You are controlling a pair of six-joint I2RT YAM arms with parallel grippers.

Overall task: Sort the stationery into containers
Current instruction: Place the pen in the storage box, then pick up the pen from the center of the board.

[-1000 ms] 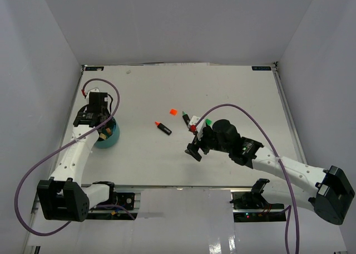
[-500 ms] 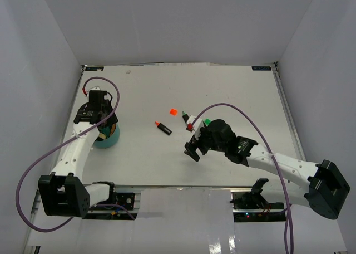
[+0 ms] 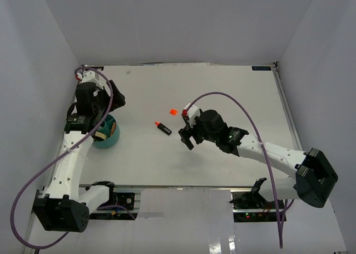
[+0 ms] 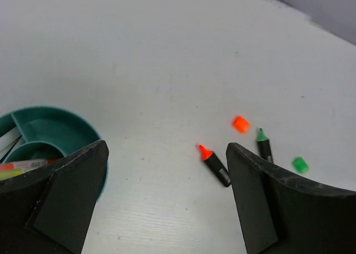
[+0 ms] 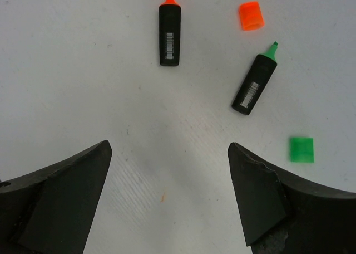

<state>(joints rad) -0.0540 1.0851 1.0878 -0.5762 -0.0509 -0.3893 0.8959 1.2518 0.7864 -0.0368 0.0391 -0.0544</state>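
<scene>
A round teal tub (image 3: pixel 107 136) (image 4: pixel 61 130) with dividers stands at the left and holds thin pens (image 4: pixel 15 167). My left gripper (image 3: pixel 113 97) (image 4: pixel 167 149) hangs open and empty just beyond the tub. A black marker with an orange tip (image 3: pixel 163 128) (image 4: pixel 214 165) (image 5: pixel 169 34) lies mid-table, with a small orange square (image 3: pixel 173 111) (image 5: pixel 251 15) behind it. To their right lie a green-tipped marker (image 5: pixel 255 84) (image 4: pixel 265 145) and a green square (image 5: pixel 301 149) (image 4: pixel 300 164). My right gripper (image 3: pixel 186 136) (image 5: pixel 169 147) is open above bare table, just near of both markers.
White walls enclose the white table (image 3: pixel 233 92) on three sides. The right arm's forearm and purple cable (image 3: pixel 222 106) cover the green marker and green square in the top view.
My left gripper has opened wide and drawn back from the tub toward the far left. The right gripper has moved slightly farther out over the table, still open.
</scene>
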